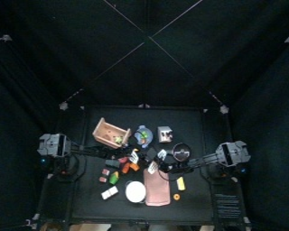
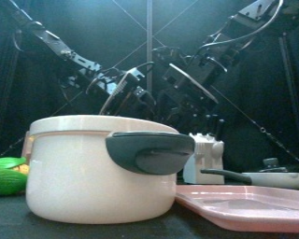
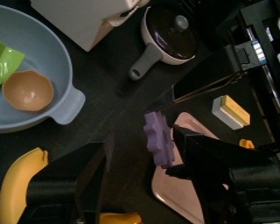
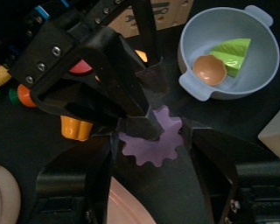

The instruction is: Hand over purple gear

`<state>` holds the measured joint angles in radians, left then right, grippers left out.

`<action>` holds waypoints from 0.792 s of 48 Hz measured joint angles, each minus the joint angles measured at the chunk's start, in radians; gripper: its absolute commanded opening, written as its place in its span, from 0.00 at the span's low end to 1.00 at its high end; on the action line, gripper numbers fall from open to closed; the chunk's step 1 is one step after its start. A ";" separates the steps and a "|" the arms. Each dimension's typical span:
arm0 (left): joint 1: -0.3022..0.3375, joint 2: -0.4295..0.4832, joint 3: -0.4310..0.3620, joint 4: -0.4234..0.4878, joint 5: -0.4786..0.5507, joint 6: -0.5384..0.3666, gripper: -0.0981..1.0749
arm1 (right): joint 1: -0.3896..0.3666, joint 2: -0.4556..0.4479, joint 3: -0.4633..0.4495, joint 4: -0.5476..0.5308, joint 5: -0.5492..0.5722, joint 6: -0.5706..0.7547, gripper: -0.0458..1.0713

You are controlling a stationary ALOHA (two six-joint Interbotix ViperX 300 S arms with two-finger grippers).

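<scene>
The purple gear [image 4: 152, 136] hangs above the table between my right gripper's [image 4: 154, 147] two jaws, face-on to that camera; the jaws close on its toothed rim. In the left wrist view the gear [image 3: 163, 140] shows edge-on between my left gripper's [image 3: 149, 166] jaws, which stand wide apart, one jaw close beside the gear and the other well clear. The left gripper's fingers [image 4: 125, 83] reach over the gear's upper edge in the right wrist view. In the top view both grippers meet near the table's middle [image 1: 163, 161]. The front view does not show the gear.
Below lie a grey-blue bowl [image 3: 55, 109] holding a green piece and a brown hollow half-shell, a banana [image 3: 20, 179], a small black pan [image 3: 171, 35], a yellow block [image 3: 230, 112] and a pink tray [image 2: 252, 207]. A white pot [image 2: 96, 168] stands at the front.
</scene>
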<state>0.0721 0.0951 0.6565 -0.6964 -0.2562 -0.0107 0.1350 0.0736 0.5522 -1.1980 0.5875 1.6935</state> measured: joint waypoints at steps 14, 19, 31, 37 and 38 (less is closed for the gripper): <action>-0.002 0.015 -0.021 -0.003 0.000 0.002 0.66 | 0.000 0.002 0.000 -0.002 0.000 0.000 0.70; -0.002 0.017 -0.028 0.000 0.000 0.000 0.57 | 0.000 0.000 0.000 -0.002 0.000 0.000 0.70; -0.005 0.020 -0.028 0.000 0.002 0.000 0.51 | -0.002 0.000 0.002 -0.005 0.006 0.000 0.71; -0.002 0.020 -0.028 0.000 0.002 0.002 0.51 | 0.000 0.002 0.002 -0.012 0.012 -0.002 0.71; -0.002 0.020 -0.028 0.000 0.002 0.002 0.51 | -0.002 0.000 0.002 -0.012 0.014 -0.002 0.72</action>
<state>0.0706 0.1150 0.6289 -0.6964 -0.2546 -0.0092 0.1335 0.0736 0.5538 -1.2103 0.6013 1.6920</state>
